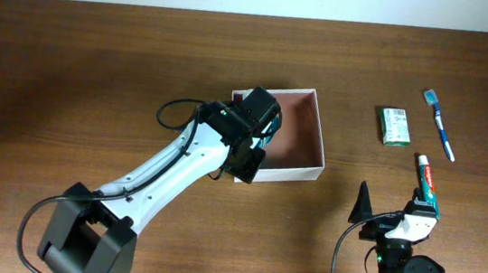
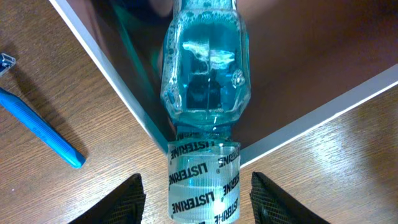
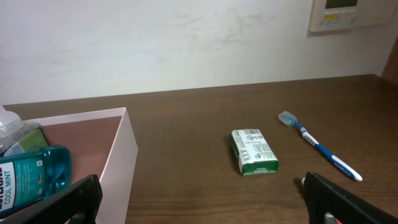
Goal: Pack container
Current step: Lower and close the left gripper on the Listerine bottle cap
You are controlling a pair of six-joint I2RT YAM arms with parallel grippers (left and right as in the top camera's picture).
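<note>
The container, a shallow square box with white walls and a pinkish-brown floor, sits mid-table. A teal mouthwash bottle lies with its body inside the box and its clear cap sticking out over a box corner. My left gripper is at that corner, jaws on either side of the cap with a gap on both sides, so it is open. From above, the left gripper hides most of the bottle. My right gripper rests open near the front edge, holding nothing.
A green-and-white packet, a blue toothbrush and a toothpaste tube lie right of the box. In the left wrist view a blue-handled item lies on the wood beside the box corner.
</note>
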